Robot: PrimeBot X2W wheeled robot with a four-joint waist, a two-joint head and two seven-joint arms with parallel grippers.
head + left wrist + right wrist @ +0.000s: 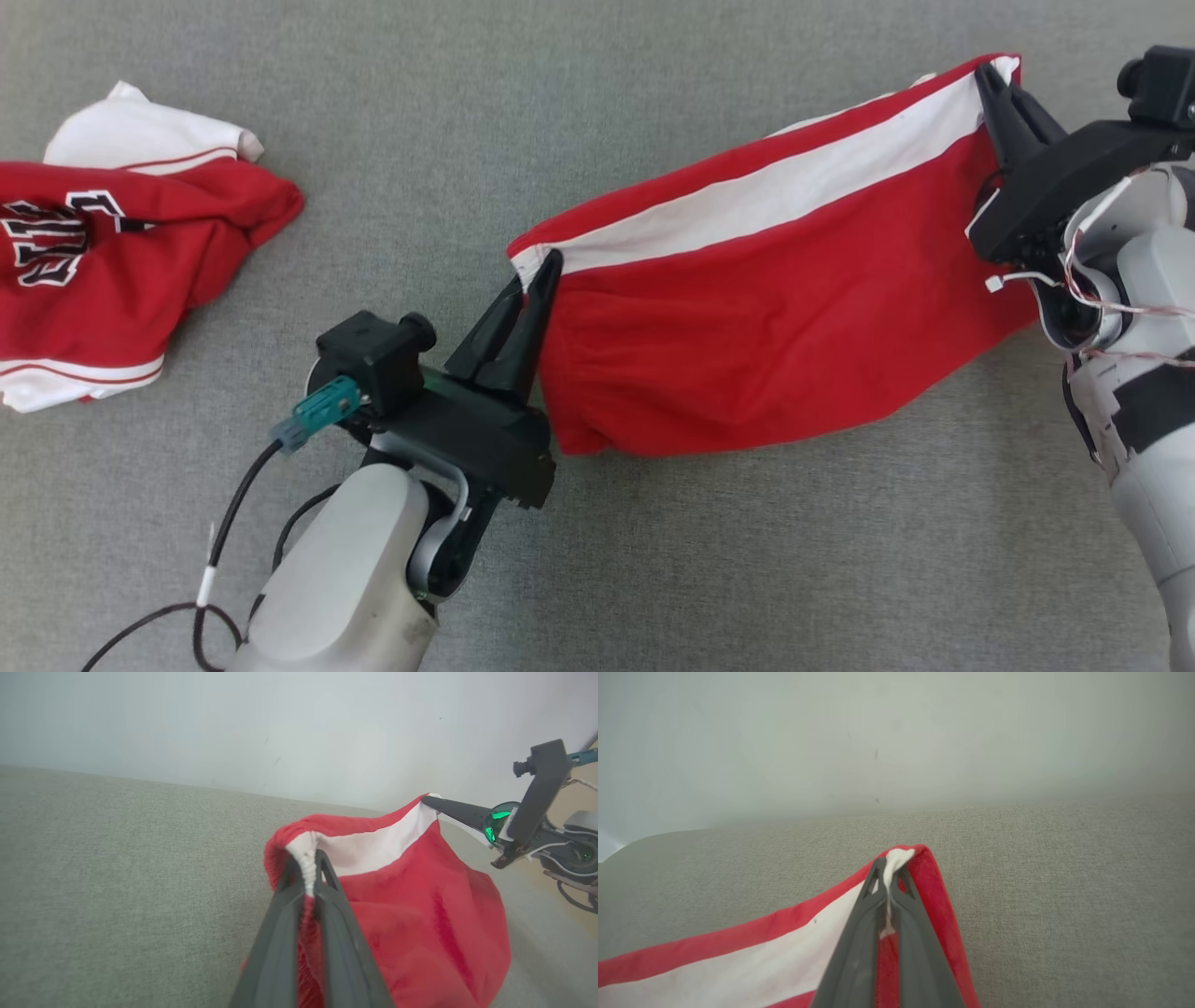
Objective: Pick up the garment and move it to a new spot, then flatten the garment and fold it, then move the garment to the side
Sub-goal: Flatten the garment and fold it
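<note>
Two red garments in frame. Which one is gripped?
The red garment with the white band, stretched between the left gripper and right gripper. The lettered jersey lies crumpled, untouched, far left.

We see pale grey forearms (345, 569) carrying black grippers with long dark tapered fingers (504, 336), a teal connector (322, 408) and looping black cable (245, 485) behind the left gripper (549, 263), and thin red-and-white wires (1120, 310) beside the right gripper (988, 79).

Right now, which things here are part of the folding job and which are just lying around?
Part of the job: red garment with the white band, stretched between the left gripper and the right gripper, each shut on a corner.
Lying about: crumpled red and white jersey, apart on the grey surface.
</note>
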